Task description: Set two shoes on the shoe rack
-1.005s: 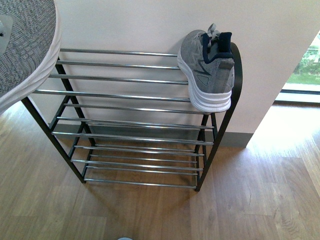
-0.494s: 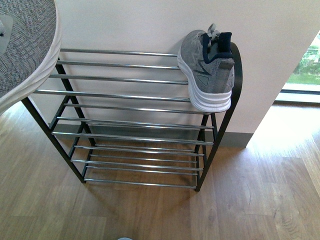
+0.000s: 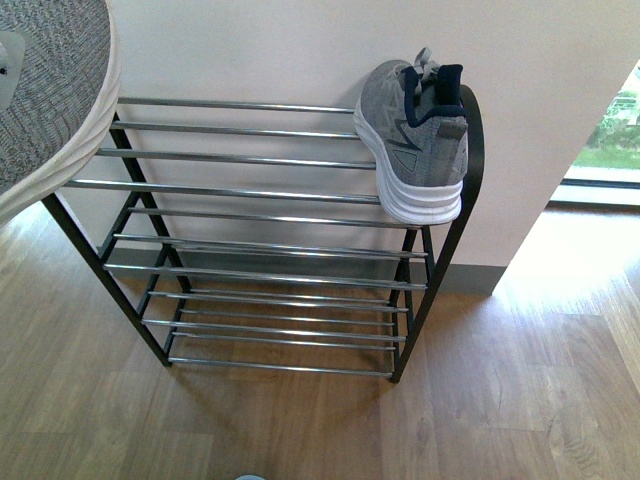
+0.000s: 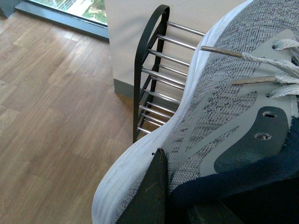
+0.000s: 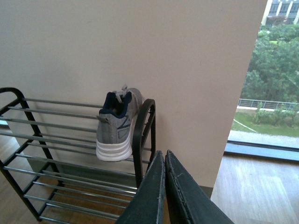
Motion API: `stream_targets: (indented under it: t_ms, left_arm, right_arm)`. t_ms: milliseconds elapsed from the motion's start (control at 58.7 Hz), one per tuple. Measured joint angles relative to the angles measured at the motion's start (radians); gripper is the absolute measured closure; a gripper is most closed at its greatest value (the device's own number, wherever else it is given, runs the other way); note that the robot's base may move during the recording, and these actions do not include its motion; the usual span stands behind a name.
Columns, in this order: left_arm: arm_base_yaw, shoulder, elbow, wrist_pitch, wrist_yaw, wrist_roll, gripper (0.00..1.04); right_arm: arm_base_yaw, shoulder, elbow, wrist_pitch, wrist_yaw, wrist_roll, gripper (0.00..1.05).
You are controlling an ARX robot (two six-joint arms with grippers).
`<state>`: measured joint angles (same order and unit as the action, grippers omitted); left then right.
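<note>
Front view: first shoe (image 3: 415, 145) rests on the shoe rack (image 3: 220, 190), top tier, right end; second shoe (image 3: 50, 90) hangs at upper left.
Left wrist view: left fingers (image 4: 152, 196) clamp its collar; lower it sole-flat across free bars.
Right wrist view: right fingers (image 5: 154, 191) together, empty.

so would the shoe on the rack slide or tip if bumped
Probably slides easily: the shoe rests on smooth chrome bars. Its heel seems to overhang the front bar, so a forward nudge might tip it off. The side frame likely blocks it rightward.
</note>
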<state>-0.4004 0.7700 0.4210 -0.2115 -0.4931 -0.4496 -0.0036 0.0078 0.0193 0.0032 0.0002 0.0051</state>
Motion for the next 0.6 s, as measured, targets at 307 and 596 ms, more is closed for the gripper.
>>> stream_targets:
  t_ms: [307,596]
  left_arm:
    - [0.0,0.0,0.0,0.0,-0.001,0.0,1.03]
    - [0.036,0.018,-0.006,0.108,0.227,0.164,1.03]
  right_arm:
    - [0.0,-0.002,0.0,0.0,0.0,-0.002,1.01]
    - [0.0,-0.002,0.0,0.0,0.0,-0.002,0.54]
